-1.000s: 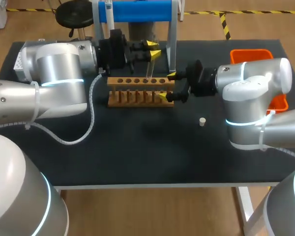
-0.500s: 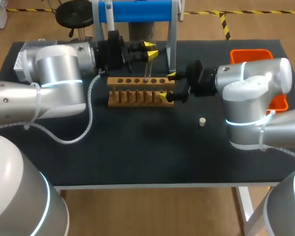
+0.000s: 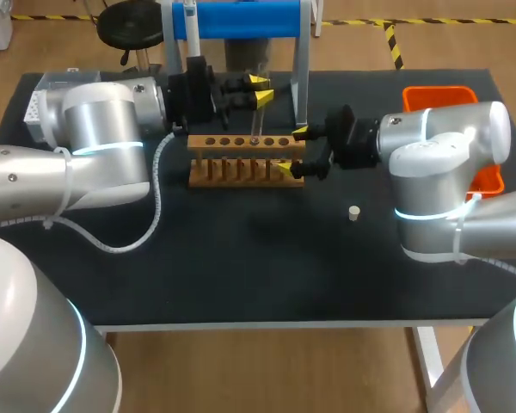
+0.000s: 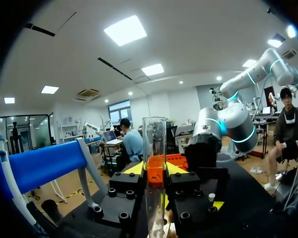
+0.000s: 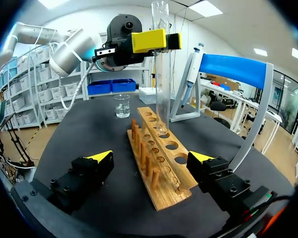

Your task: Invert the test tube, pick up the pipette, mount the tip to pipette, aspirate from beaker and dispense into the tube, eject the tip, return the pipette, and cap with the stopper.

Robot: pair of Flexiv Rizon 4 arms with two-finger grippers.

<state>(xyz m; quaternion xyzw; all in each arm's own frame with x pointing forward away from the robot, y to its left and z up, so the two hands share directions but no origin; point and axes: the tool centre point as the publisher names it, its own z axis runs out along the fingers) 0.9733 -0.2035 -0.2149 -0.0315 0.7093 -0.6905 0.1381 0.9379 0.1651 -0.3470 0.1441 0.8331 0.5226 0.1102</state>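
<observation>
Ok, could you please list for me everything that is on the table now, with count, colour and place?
test tube: 1, clear, upright in the left hand, lower end at the rack's holes
rack: 1, brown wood, middle of the table
pipette stand: 1, blue bar on white legs, behind the rack
pipette: 1, pale, hanging on the pipette stand
beaker: 1, clear, on the table beyond the rack
stopper: 1, pale, on the table near the right arm
bin: 1, orange, far right corner
white box: 1, far left, partly behind the left arm
table: 1, black
left hand: yellow tips, shut on the test tube
right hand: yellow tips, open, a finger either side of the rack's end
</observation>
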